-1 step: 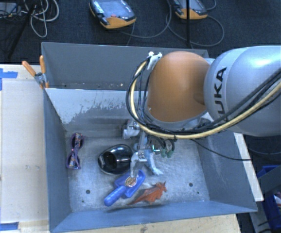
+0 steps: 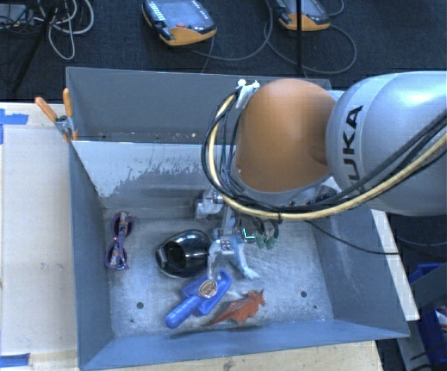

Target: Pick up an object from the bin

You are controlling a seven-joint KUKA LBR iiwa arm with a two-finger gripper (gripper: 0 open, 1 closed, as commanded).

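1. Four loose things lie on the floor of the grey bin point(image 2: 92, 207), all toward its near side.
2. The gripper point(image 2: 235, 260) hangs low near the middle of the bin, just right of a black cup-like thing point(image 2: 179, 255).
3. It is right above the upper end of a blue plastic tool point(image 2: 196, 300) that lies slanted; whether its jaws are wide, narrow or closed, I cannot tell.
4. An orange toy point(image 2: 240, 308) touches the tool's right side.
5. Purple sunglasses point(image 2: 119, 240) lie well apart, by the left wall.

free: bin floor point(image 2: 316, 278) right | blocked: black dome point(image 2: 181, 253), blue tool point(image 2: 195, 301)
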